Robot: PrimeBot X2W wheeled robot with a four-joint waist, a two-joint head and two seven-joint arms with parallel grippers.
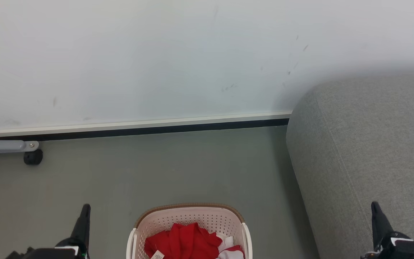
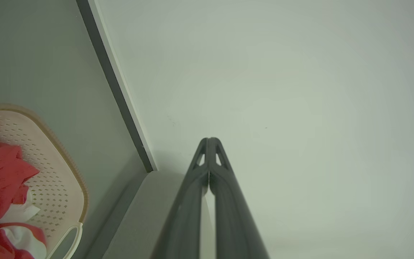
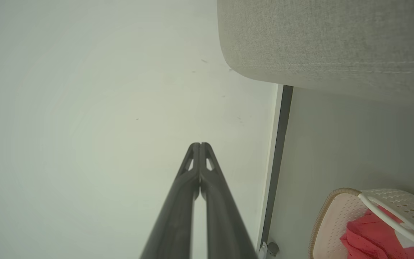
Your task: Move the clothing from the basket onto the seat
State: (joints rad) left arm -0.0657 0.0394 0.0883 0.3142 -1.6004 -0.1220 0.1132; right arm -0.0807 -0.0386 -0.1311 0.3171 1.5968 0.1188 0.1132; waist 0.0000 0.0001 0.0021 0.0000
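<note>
Red clothing (image 1: 183, 240) inside cream basket (image 1: 192, 217)

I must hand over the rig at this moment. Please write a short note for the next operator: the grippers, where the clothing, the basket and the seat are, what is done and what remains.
Left gripper: shut, holding nothing, to the left of the basket.
Right gripper: shut, holding nothing, by the seat.
Clothing: red garments with some white, piled in the basket. The basket stands on the floor, left of the seat and apart from it.
Done: nothing yet; the visible part of the seat is bare.
Left: lift the garments out and lay them on the seat.
</note>
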